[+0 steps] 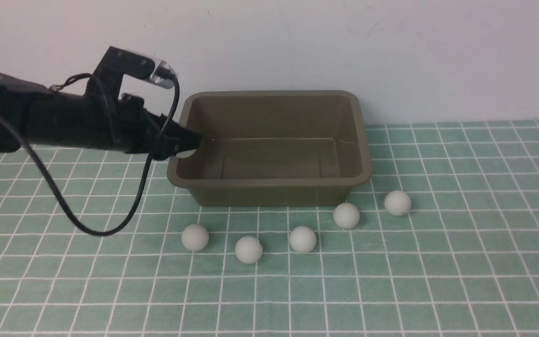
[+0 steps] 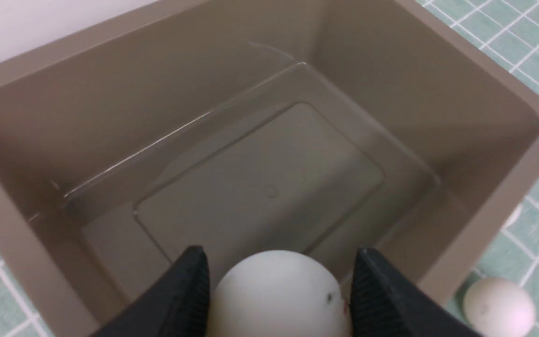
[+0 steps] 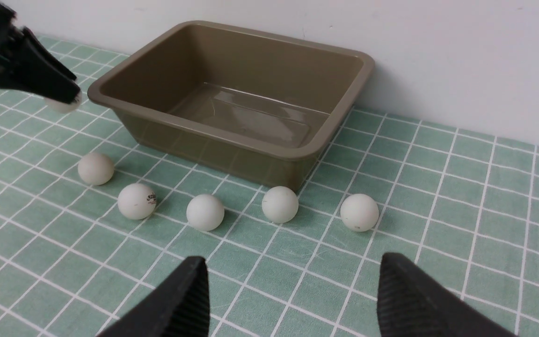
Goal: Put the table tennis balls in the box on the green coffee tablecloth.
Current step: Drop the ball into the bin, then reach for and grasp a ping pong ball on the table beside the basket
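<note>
Left fingers (image 2: 183, 299) clamp one table tennis ball (image 2: 274, 295) just over the rim of the empty box (image 1: 269, 183), not yet released. Five more balls (image 1: 302, 239) lie on the green coffee tablecloth (image 1: 391, 290), between these and the right fingers (image 3: 183, 299), which stand apart, holding nothing.

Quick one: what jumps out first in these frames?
The left gripper holds a white ball over the left edge of the empty olive-brown box. Five more balls lie in a row on the green cloth before it. The right gripper hangs open, near right.
</note>
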Robot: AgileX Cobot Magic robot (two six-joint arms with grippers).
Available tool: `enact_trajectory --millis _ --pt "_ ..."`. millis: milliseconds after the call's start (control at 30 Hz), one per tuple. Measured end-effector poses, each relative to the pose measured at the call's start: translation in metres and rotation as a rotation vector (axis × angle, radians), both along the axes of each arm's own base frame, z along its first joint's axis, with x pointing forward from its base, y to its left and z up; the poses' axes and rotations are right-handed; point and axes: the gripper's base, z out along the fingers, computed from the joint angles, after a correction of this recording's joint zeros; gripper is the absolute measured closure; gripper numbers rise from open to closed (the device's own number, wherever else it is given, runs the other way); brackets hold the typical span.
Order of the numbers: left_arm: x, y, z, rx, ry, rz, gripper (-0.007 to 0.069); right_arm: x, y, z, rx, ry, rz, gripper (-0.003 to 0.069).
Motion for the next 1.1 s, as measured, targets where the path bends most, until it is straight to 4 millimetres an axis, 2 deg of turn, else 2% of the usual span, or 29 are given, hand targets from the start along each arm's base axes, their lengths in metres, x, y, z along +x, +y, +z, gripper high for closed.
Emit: enact_trajectory --millis 133,367,600,733,867,1100 --pt "0.012 -0.001 -0.006 0.022 0.02 -0.04 0.0276 0.0 0.0 0.0 0.001 -0.003 -0.002 0.0219" --pt "0.014 0.0 -0.003 0.075 0.057 -0.074 0.0254 0.0 0.0 0.0 0.002 -0.005 -0.003 0.0219" --pt "0.007 -0.003 0.008 0.051 0.158 -0.124 0.0237 0.0 0.0 0.001 0.002 -0.007 -0.005 0.0219" --pt "0.006 -0.006 0.025 0.02 0.118 -0.151 0.0237 0.001 -0.001 0.002 -0.005 -0.031 -0.016 0.0219" --pt "0.004 -0.009 0.029 0.003 0.118 -0.163 0.0237 0.002 -0.002 0.003 -0.021 -0.043 -0.014 0.0219" --pt "-0.014 -0.002 0.035 0.118 0.235 -0.185 0.0237 0.002 -0.002 0.003 -0.031 -0.05 -0.013 0.0219"
